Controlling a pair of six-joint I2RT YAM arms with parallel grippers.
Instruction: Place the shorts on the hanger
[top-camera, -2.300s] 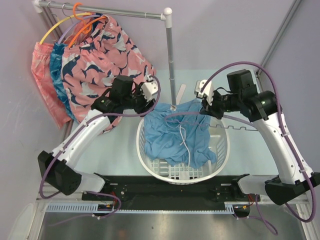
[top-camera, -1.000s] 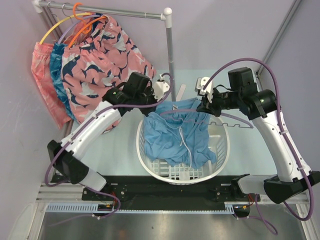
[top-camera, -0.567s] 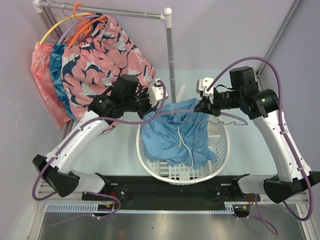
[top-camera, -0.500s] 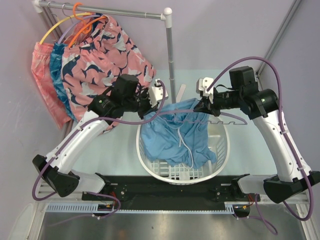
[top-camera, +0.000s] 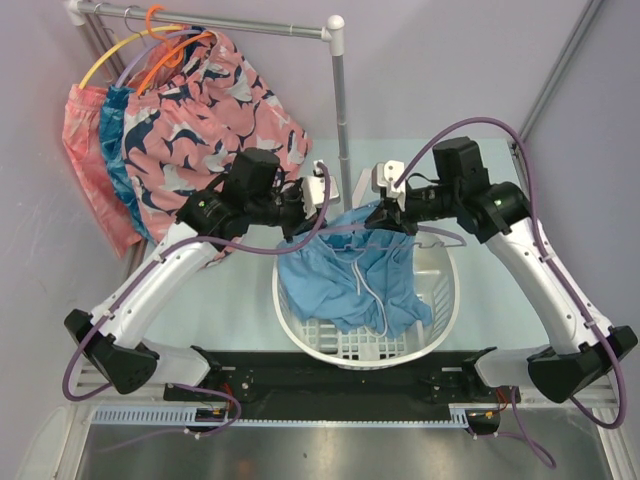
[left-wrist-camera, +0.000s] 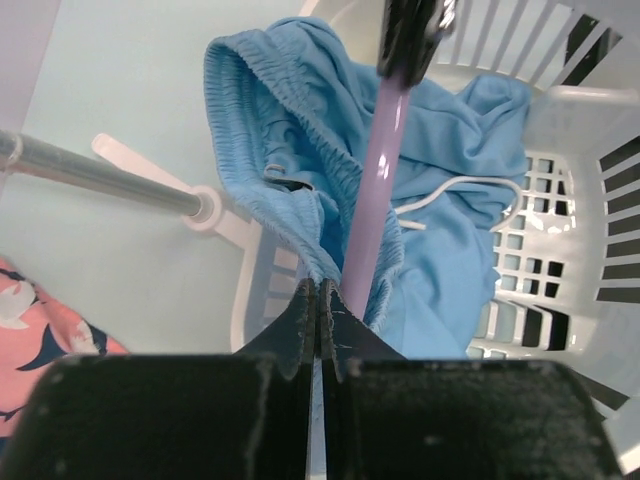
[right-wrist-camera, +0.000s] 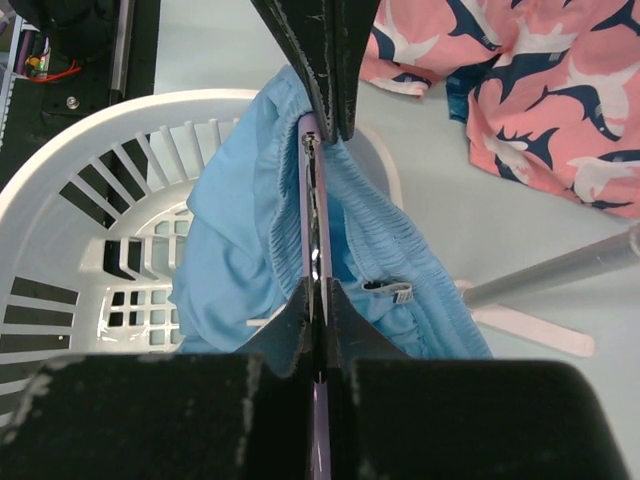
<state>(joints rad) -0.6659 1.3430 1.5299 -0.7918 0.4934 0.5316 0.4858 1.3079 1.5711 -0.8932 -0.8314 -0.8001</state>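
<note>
- Left gripper (left-wrist-camera: 318, 300): fingers pressed together on the gathered waistband of the shorts (top-camera: 340, 280). The hanger (left-wrist-camera: 376, 190) runs just beside the tips. Cannot tell whether it is pinched too; fabric bunches over that spot.
- Right gripper (right-wrist-camera: 317, 300): fingers together, clamped on the hanger, whose thin lavender bar comes out from between them.
- Shorts: waistband lifted up at the hanger, the rest sagging into the basket (top-camera: 445, 305). White drawstring lies loose on the cloth.
- Hanger: held level between the two grippers, above the basket's far rim.

Hard to make out:
- Top view: both sets of fingertips are lost against dark wrist housings and purple cable. The hanger shows as a lavender bar between the grippers, with a wavy stretch running from there to right of the right gripper. Its hook I cannot pick out.
- Neither wrist view shows the leg ends of the shorts, which are cut off or under folds.
- Whether the bar passes inside the waist opening or only lies along it is not clear.

View differences:
- Left wrist: bar seen broad and blurred, fabric on both sides near the tips.
- Right wrist: bar seen edge-on, left fingers at its far end.
- Both wrist views also take in the pole (top-camera: 343, 110) and part of the pink shorts (top-camera: 215, 95) hung at far left.
</note>
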